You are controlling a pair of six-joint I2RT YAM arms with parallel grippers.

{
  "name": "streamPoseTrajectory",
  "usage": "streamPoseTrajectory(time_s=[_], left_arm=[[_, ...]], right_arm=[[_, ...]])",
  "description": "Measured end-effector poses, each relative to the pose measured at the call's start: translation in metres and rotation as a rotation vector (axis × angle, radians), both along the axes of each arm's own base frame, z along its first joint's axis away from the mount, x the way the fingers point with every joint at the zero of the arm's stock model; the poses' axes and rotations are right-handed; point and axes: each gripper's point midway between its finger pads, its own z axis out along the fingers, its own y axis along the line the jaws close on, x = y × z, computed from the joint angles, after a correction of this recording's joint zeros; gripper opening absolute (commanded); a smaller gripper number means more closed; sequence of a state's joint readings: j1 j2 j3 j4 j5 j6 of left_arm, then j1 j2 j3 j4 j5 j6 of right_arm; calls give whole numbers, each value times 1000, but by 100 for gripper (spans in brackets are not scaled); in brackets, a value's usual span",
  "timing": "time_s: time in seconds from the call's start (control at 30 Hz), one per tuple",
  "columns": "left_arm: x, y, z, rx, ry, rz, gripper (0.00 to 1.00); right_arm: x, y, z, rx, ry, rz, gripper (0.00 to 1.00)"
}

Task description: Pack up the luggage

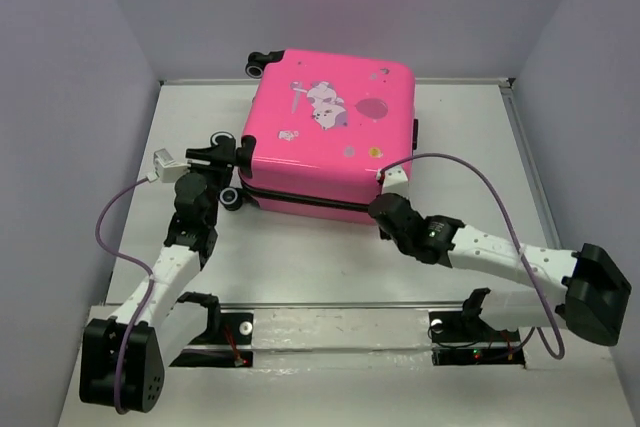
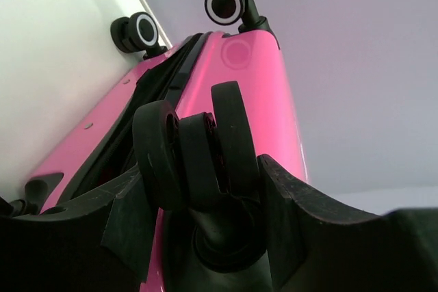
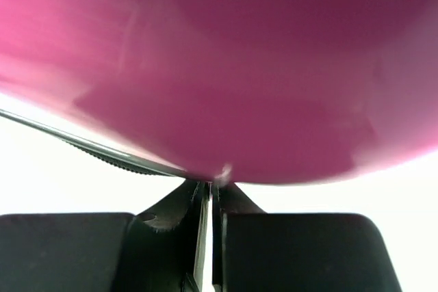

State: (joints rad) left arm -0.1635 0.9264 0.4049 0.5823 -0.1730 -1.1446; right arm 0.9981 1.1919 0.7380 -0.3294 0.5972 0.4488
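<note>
Luggage, a hot-pink hard-shell suitcase [image 1: 330, 137], lies flat. The left gripper [image 2: 203, 169] clasps its black caster wheel [image 2: 205, 138]; the right gripper [image 3: 212, 193] is clenched beneath its shell.

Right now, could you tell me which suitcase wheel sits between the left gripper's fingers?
The near wheel, between the left gripper's fingers; the two far wheels, showing white rings, stand clear farther along the same end of the suitcase.

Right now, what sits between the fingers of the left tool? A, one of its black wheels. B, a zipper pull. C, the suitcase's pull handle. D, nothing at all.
A: in the left wrist view a black wheel of the pink luggage sits between the fingers of the left tool.
</note>
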Motion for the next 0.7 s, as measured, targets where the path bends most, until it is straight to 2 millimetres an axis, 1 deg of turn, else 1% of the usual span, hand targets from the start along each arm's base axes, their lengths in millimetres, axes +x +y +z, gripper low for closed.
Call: streamPoseTrajectory(time_s=[0.07,0.1,0.13,0.2,0.3,0.37,0.43,0.47,0.5,0.53,0.57,0.6,0.63,0.7], left_arm=[[-1,-6,0,4,-2,-20,6],[0,-7,-1,8,-4,-20,6],[1,-6,-1,8,-3,-13,6],[3,2,2,6,-18,30,6],[6,14,5,10,-30,99,6],[5,14,8,13,-38,98,6],[3,12,10,10,-46,89,6],[2,9,10,9,-48,78,6],[1,3,11,6,-51,58,6],[0,-3,11,4,-52,37,6],[-2,-15,11,2,-51,2,6],[-5,-24,8,2,-47,-27,6],[-8,-33,4,7,-36,-62,6],[-14,-54,-8,28,-1,-145,6]], right_arm=[[1,0,-5,1,21,0,7],[0,3,-13,-25,28,4,7],[0,12,-20,-49,24,17,7],[1,26,-23,-142,-22,17,7],[1,41,-20,-202,-55,40,7],[-1,41,-16,-199,-46,65,7],[-4,38,-8,-140,3,108,7],[-10,38,1,-59,42,149,7],[-3,28,6,-34,45,118,7],[-3,24,9,-4,62,115,7],[-1,19,10,17,78,102,7],[1,23,10,39,84,105,7],[3,32,9,64,84,119,7],[0,59,2,88,76,179,7]])
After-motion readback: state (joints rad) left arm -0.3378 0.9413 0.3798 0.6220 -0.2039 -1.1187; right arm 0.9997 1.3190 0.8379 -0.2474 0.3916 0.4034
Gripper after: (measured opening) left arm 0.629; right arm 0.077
